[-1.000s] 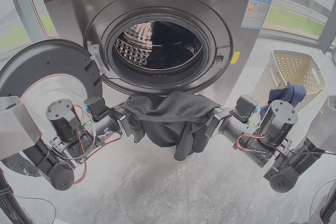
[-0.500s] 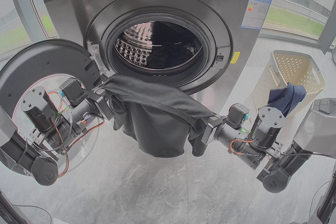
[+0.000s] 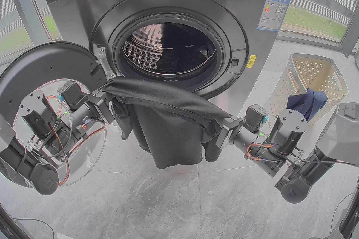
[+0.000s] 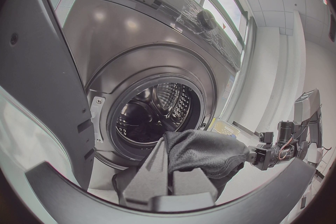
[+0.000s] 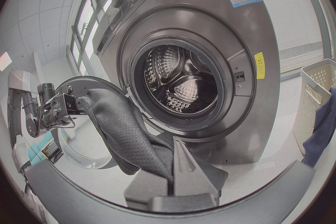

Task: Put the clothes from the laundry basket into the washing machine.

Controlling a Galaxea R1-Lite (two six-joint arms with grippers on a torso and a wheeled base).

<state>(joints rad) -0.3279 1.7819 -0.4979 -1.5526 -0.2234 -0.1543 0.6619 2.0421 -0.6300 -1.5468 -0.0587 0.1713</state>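
Laundry room: washing machine [image 3: 74,15], laundry basket [image 3: 318,77], tiled floor [image 3: 168,198]

garment [image 3: 168,112]: black | washing machine [image 3: 246,19]: dark grey | laundry basket [image 3: 318,71]: beige, perforated | basket cloth [image 3: 307,102]: navy

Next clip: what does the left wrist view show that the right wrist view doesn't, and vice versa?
Left wrist view: the right gripper farther off, holding the black garment's far end. Right wrist view: the left gripper holding the other end, and a navy garment draped over the laundry basket's rim. Both: the washing machine's open drum, its swung-open door, and the black garment clamped in the view's own gripper.
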